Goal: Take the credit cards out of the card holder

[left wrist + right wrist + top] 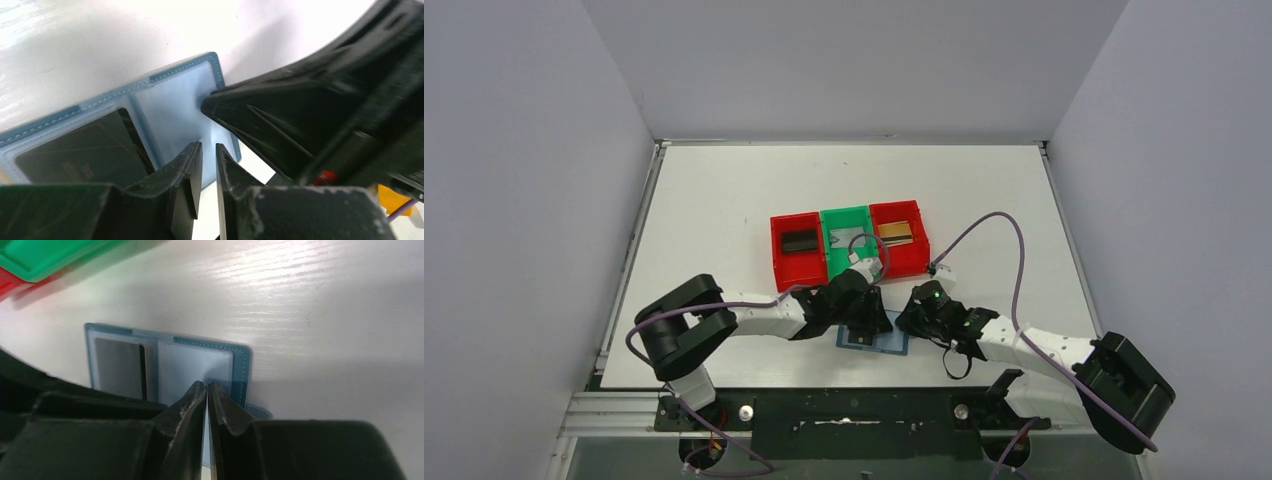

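- The small teal-blue book-fold card holder [197,360] lies open and flat on the white table [325,315], near the arm bases and between the two wrists
- One dark flat card [75,150] sits in its left pocket; the lighter blue pocket beside it looks empty
- The right gripper [207,390] has its jaws pressed together, tips down on that empty pocket; I cannot tell if they catch any of the lining
- The left gripper [209,160] hangs at the holder's near edge with its jaws almost together, a thin slit between them and nothing in it that I can see
- My worry: the card lies flush in its sleeve, so a pinch may catch the pocket as well and lift the whole holder
- If the right tips slide on the slick lining, the holder could skate or fold shut
- The two grippers are very close over one small thing, so opening the left jaws risks a knock
- Behind stand a red plastic bin [799,272] with a black card [799,241], a green bin [844,212] with a silver-grey card [849,238], and a second red bin [909,262] with a gold-brown card [896,231]
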Available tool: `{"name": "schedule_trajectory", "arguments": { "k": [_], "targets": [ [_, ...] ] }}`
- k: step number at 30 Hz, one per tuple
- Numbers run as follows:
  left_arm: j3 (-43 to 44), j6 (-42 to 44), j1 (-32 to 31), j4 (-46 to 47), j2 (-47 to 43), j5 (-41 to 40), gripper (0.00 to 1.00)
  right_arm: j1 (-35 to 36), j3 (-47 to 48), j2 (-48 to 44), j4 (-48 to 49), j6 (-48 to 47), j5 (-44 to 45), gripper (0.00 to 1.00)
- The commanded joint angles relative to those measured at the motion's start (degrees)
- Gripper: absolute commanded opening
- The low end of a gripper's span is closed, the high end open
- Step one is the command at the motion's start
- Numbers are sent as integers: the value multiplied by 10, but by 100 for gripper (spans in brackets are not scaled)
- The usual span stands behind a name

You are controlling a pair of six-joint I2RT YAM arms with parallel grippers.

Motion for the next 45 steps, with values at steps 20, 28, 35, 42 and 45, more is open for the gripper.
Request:
{"name": "schedule_trajectory", "arguments": {
  "k": [20, 28, 35, 42, 45],
  "targets": [
    [-65, 33, 29, -124, -136, -113, 38, 0, 22, 24, 62, -47, -48, 17],
    [-82, 25, 23, -128, -130, -119, 33, 31, 42, 65, 103, -35, -64, 22],
    [-95, 20, 20, -125, -134, -117, 29, 38, 28, 106, 137, 17, -61, 29],
    [-88, 30, 19, -130, -127, -108, 30, 45, -1, 106, 181, 49, -64, 30],
    [-74, 38, 16, -137, -114, -106, 31, 49, 6, 118, 175, 44, -63, 24]
  ]
}}
